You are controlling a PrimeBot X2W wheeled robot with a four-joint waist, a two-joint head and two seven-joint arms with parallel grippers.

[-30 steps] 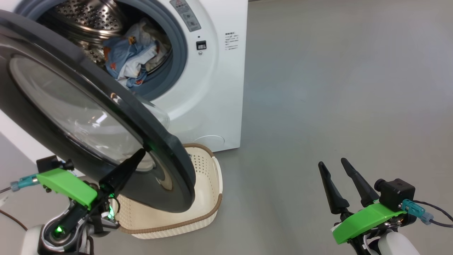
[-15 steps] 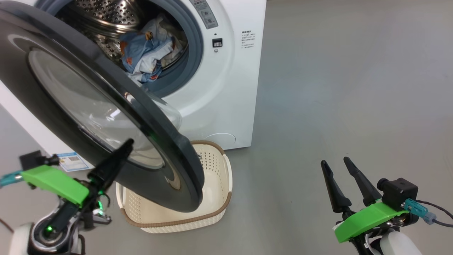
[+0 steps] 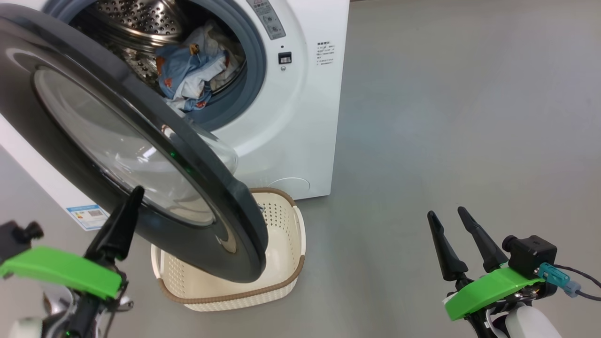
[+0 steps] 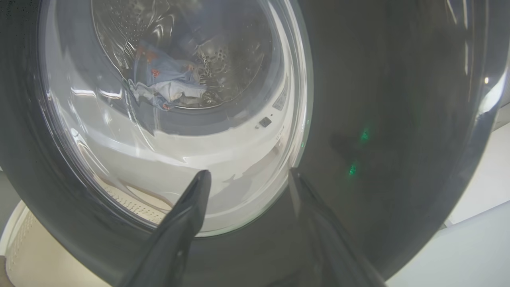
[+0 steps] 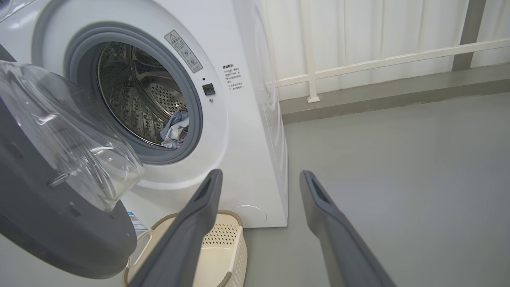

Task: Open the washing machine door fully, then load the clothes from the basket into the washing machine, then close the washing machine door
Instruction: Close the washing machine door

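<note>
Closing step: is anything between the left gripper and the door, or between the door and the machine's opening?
Nothing visible. The open left gripper faces the door on its outer side directly. The gap to the washing machine looks free: the clothes lie inside the drum, the basket sits on the floor under the door.

— What surrounds the white rail (image 5: 398, 60)?
— A white, vertically folded wall (image 5: 358, 28) behind it, a grey kerb (image 5: 378, 97) beneath it, a grey post (image 5: 465, 36) near its right end, and smooth, evenly lit grey floor (image 5: 418, 179) before it.
</note>
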